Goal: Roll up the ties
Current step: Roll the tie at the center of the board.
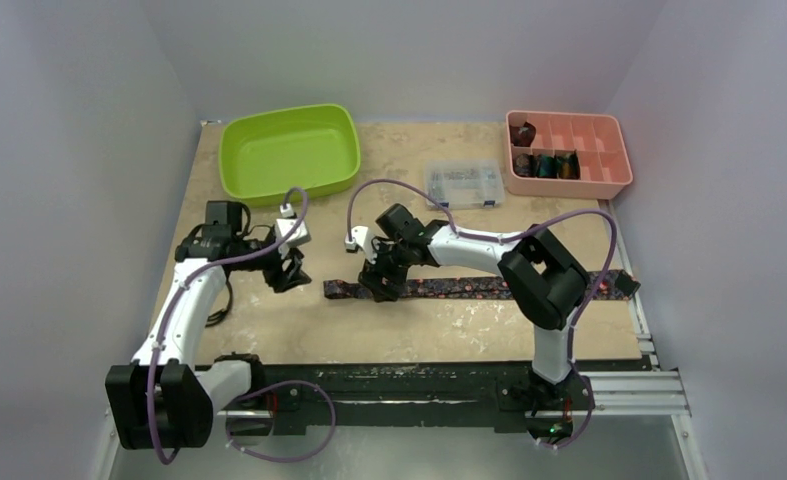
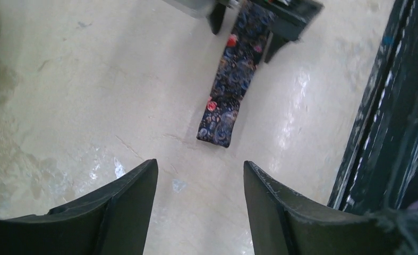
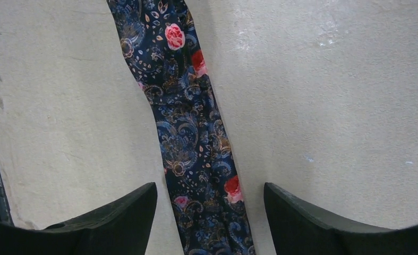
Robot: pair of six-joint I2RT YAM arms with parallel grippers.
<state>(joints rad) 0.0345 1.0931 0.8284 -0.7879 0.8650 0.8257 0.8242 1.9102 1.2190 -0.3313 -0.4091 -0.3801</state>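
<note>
Floral tie lies flat and unrolled across the table. Right gripper hangs over it near its left end, jaws wide either side, gripping nothing. Left gripper is open too, over bare table just past the tip.

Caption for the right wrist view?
Open right pincer straddles a flat dark floral fabric necktie on the pale tabletop.

One flat tie, four rolled ties
</note>
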